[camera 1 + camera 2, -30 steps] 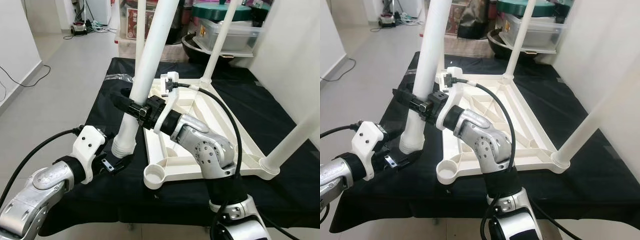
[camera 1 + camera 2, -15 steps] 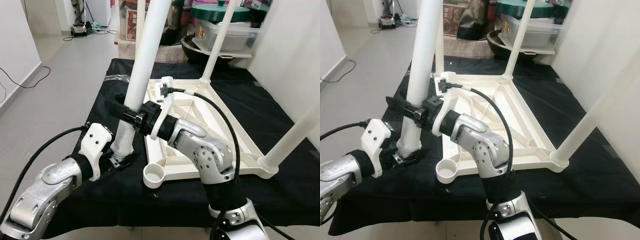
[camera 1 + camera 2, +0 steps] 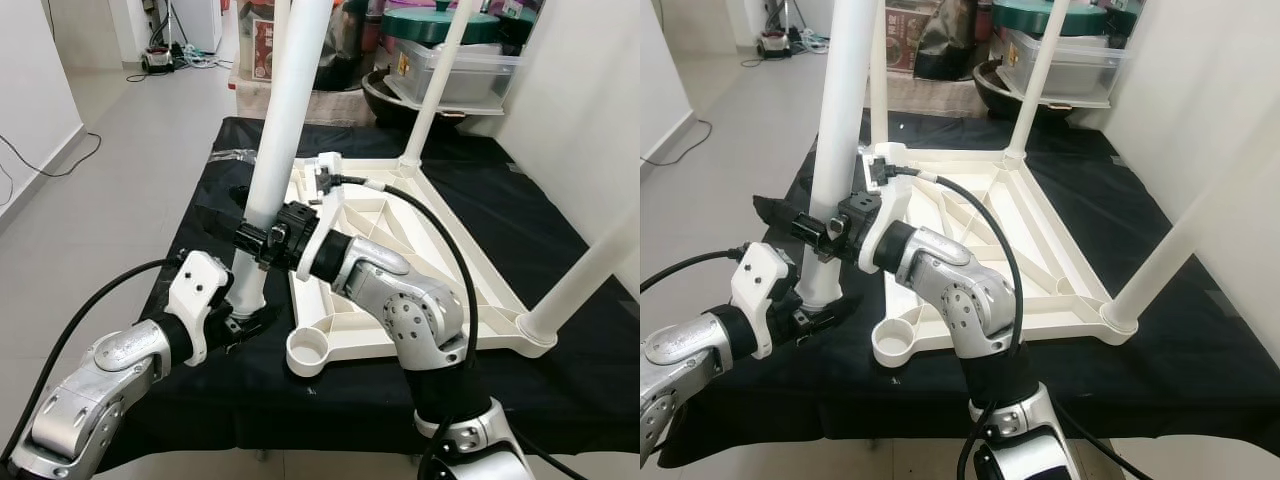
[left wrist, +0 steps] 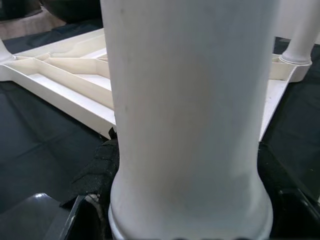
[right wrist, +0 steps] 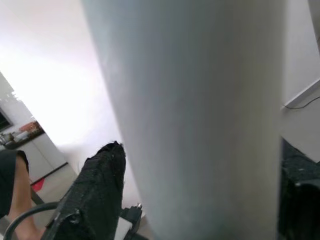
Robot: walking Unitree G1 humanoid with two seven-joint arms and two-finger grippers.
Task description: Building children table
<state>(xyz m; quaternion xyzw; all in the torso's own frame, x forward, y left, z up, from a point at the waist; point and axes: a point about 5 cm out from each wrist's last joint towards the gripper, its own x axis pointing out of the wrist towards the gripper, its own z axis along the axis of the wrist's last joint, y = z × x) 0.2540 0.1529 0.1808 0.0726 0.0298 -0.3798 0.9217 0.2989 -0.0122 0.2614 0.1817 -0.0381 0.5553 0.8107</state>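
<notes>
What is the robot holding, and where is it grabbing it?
The loose white table leg: the right claw grips its middle, the left claw its bottom end.

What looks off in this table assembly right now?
The white plastic table leg held by both hands hangs in the air above the black cloth beside the upturned white tabletop, while the near-left corner socket sits open.

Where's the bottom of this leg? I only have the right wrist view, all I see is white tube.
Observer: The leg's bottom end hangs in the air above the black cloth, beside the upside-down tabletop's empty corner socket, not in it.
Operator: Who's holding it?
Observer: Both. The right gripper clamps it mid-height; the left gripper grips the flared base.
Operator: Other legs done?
Observer: Three other legs stand in their corners, for example the near-right one.
</notes>
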